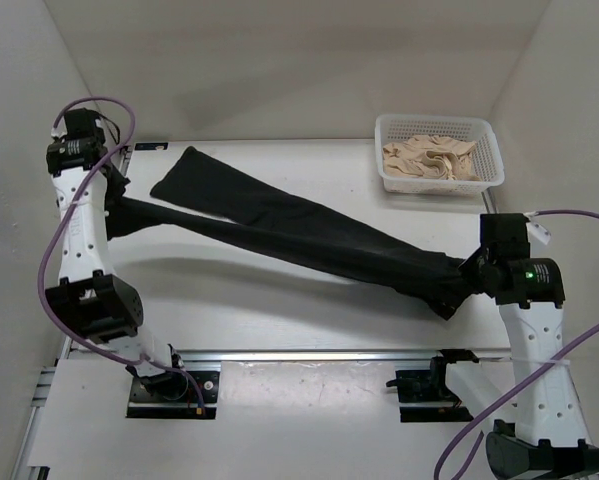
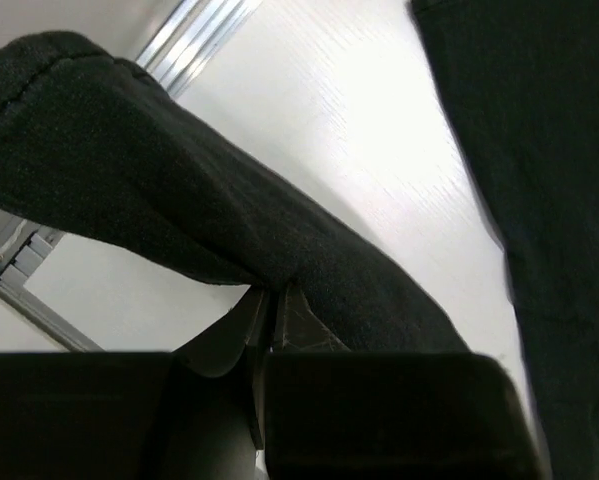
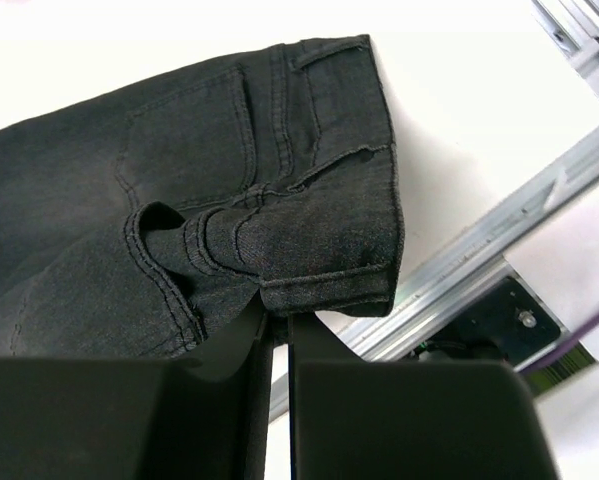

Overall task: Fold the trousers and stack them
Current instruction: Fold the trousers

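Your left claw (image 2: 269, 305) pinches a leg of the long black jeans-like trousers (image 1: 309, 235); your right claw (image 3: 277, 318) pinches the waistband.
The white plastic mesh basket (image 1: 380, 150) at 1 o'clock holds crumpled beige cloth (image 1: 429, 160), apart from the trousers. Open white table (image 1: 279, 310) lies toward 6 o'clock, up to the aluminium rail (image 1: 319, 355). The trousers' long axis runs from 10 o'clock, legs, to 4 o'clock, waist.

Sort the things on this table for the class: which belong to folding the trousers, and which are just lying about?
Belong to the job:
- trousers, black, held between the arms
- left pincer, shut on a leg
- right pincer, shut on the waist end

Just lying about:
- white basket, at the far right
- beige cloth inside it
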`<state>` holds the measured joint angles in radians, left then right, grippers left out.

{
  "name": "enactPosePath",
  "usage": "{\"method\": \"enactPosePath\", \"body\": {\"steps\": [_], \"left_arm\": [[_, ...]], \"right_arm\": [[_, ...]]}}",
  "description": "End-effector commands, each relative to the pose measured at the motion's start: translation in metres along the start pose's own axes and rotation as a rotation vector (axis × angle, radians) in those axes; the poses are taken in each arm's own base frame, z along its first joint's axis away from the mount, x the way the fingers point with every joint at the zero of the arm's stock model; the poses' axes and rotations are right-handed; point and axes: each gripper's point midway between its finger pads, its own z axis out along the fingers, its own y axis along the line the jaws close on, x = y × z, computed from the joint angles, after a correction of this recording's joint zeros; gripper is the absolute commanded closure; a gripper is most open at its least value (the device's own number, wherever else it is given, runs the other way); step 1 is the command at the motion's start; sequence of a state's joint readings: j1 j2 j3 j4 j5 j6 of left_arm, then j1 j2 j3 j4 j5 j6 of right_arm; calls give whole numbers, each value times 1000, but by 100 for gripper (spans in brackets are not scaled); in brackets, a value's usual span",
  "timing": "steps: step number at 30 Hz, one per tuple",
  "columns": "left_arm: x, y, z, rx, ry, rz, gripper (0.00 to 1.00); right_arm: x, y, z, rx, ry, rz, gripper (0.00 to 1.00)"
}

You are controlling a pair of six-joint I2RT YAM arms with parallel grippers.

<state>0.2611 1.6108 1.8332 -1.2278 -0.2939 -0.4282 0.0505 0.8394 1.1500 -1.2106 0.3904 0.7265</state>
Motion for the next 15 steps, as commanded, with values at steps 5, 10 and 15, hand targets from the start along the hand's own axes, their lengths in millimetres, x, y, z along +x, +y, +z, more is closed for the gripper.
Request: {"method": "enactPosePath", "body": {"steps": [5, 10, 15], "left_arm": [[-63, -66, 48, -72, -132, 169, 90], [-53, -91, 96, -109, -70, 211, 90], [-50, -106, 131, -114, -60, 207, 90]], "right_arm": [[-32, -35, 12, 276, -91, -46, 100], [-42, -28, 38, 353, -78, -98, 100], [-57, -21, 63, 437, -90, -148, 100]]}}
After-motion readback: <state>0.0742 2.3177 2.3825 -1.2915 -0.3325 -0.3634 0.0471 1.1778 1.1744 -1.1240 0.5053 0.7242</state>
